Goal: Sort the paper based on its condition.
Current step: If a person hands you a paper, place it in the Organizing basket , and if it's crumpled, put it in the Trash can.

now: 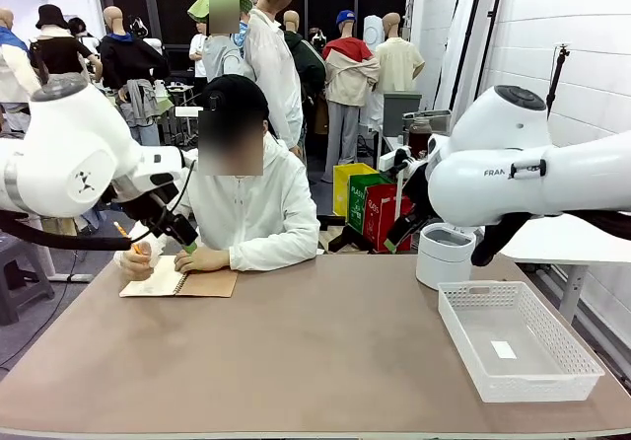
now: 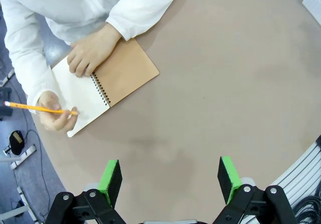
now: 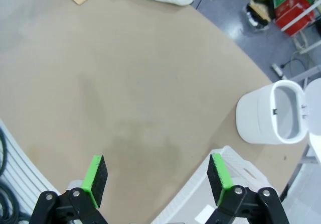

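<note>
No loose paper is in view; the one white page [image 2: 83, 96] is bound in a spiral notebook [image 1: 202, 283] with a brown cover [image 2: 128, 71]. A person at the far left of the table rests one hand [image 2: 90, 53] on that page and holds a yellow pencil [image 2: 35, 107] in the other. My left gripper [image 2: 170, 176] hangs open above bare tabletop near the notebook, and its dark fingers [image 1: 173, 225] show just in front of the person. My right gripper [image 3: 158, 176] is open too, high over the table's right side, holding nothing.
A white mesh basket [image 1: 459, 330] stands at the right front of the table, with a small white slip on its floor. Behind it stands a round white bin [image 1: 444, 257] with its lid up [image 3: 273, 116]. The middle of the brown tabletop [image 1: 315, 351] is bare.
</note>
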